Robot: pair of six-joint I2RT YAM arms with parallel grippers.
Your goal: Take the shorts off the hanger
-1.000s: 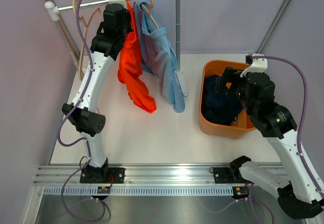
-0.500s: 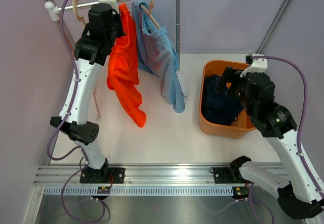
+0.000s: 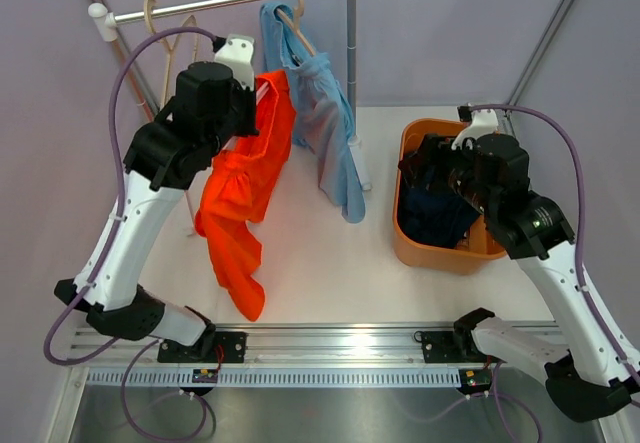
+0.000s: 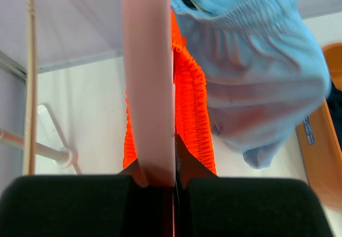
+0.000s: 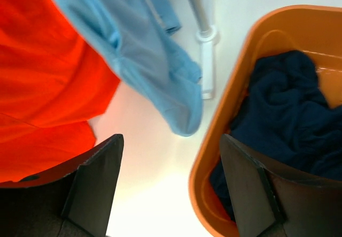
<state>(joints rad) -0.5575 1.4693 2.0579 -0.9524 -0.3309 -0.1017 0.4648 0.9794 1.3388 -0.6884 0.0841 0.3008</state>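
Note:
The bright orange shorts [image 3: 240, 193] hang free of the rail from my left gripper [image 3: 258, 113], which is shut on their pale pink hanger. A pale blurred strip [image 4: 147, 76] runs up from the jaws of the left gripper [image 4: 175, 140]; it is that hanger. The light blue shorts [image 3: 325, 123] stay on a hanger [image 3: 295, 13] at the rail's right end. The dark navy shorts [image 3: 440, 213] lie in the orange bin [image 3: 415, 248]. My right gripper [image 3: 425, 158] is open and holds nothing, over the bin's left rim [image 5: 214, 157].
The clothes rail [image 3: 220, 1] crosses the back, with its post [image 3: 352, 63] standing between the shorts and the bin. One bare hanger hangs at its left end. Purple walls close in the left and back sides.
My left arm has pulled the orange shorts off the rail, toward the front. My right gripper has shifted a little left over the bin's rim and narrowed slightly.

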